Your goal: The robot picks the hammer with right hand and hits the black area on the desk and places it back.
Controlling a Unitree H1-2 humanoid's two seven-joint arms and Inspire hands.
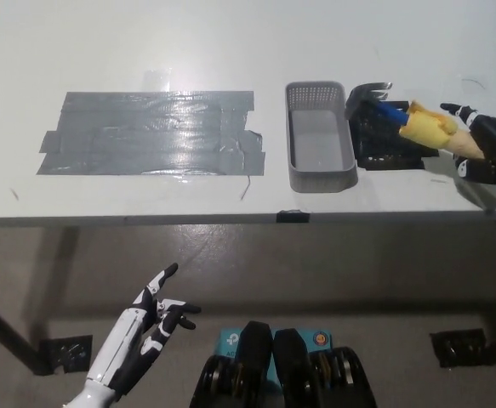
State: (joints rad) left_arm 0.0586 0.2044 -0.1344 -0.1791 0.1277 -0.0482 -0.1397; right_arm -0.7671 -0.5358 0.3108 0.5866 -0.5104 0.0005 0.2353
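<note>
My black right hand (483, 146) is shut on the hammer (401, 115), gripping its yellow-wrapped handle at the right side of the desk. The blue shaft points left and the dark head lies down against the upper left part of the black area (390, 136), a square black patch beside the basket. I cannot tell whether the head touches the patch. My white left hand (150, 327) rests open below the desk's front edge at the lower left.
A grey mesh basket (319, 138) stands just left of the black area. A broad patch of grey tape (150, 133) covers the desk's left half. The desk's front edge (230, 219) runs across the middle of the picture.
</note>
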